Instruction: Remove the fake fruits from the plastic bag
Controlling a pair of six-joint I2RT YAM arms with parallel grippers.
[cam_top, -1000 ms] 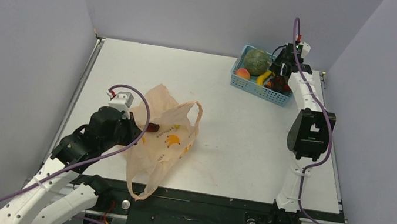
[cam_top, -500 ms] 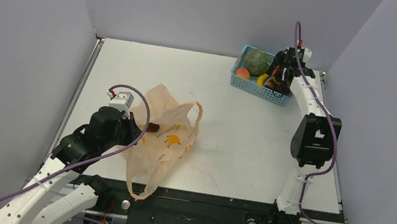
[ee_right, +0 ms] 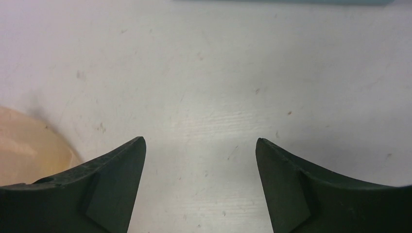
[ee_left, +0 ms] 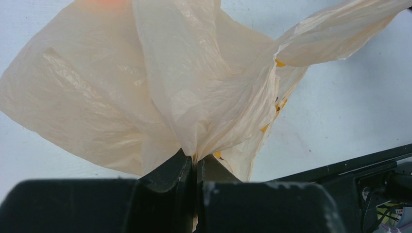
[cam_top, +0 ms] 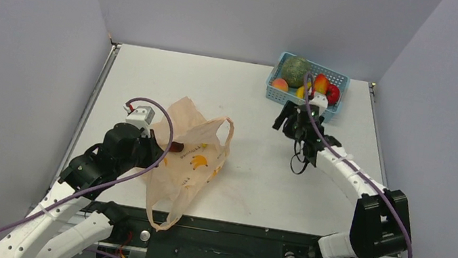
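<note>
White table, grey walls. My left pincer: clenched on the plastic bag, anchoring it. My right pincer: spread, empty, ready to reach in.

My top cam looks down from above/behind the rig, whole table in frame. L wrist cam sits v. close on the plastic bag; R wrist cam faces table low, catching bag's edge too.
</note>
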